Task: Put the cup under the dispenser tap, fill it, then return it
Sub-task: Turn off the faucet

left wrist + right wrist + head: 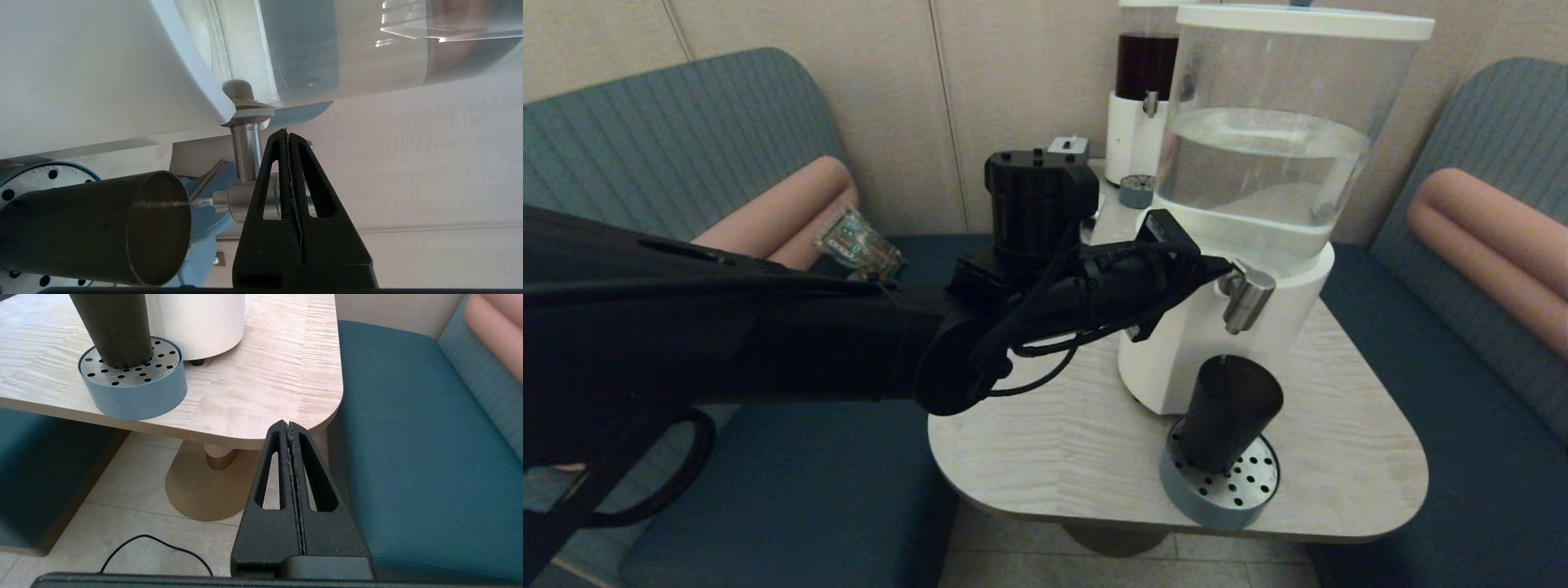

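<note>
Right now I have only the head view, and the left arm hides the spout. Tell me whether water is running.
Observer: Yes. The left wrist view shows a thin stream running from the dispenser tap into the mouth of the cup.
Operator: Report the left gripper.
Observer: The left gripper is shut, and its tip overlaps the tap's head. I cannot confirm contact.
Operator: Find the right gripper; it is out of my view.
Observer: The right gripper is shut and empty. It hangs low off the corner of the table, above the floor and well apart from the cup.
</note>
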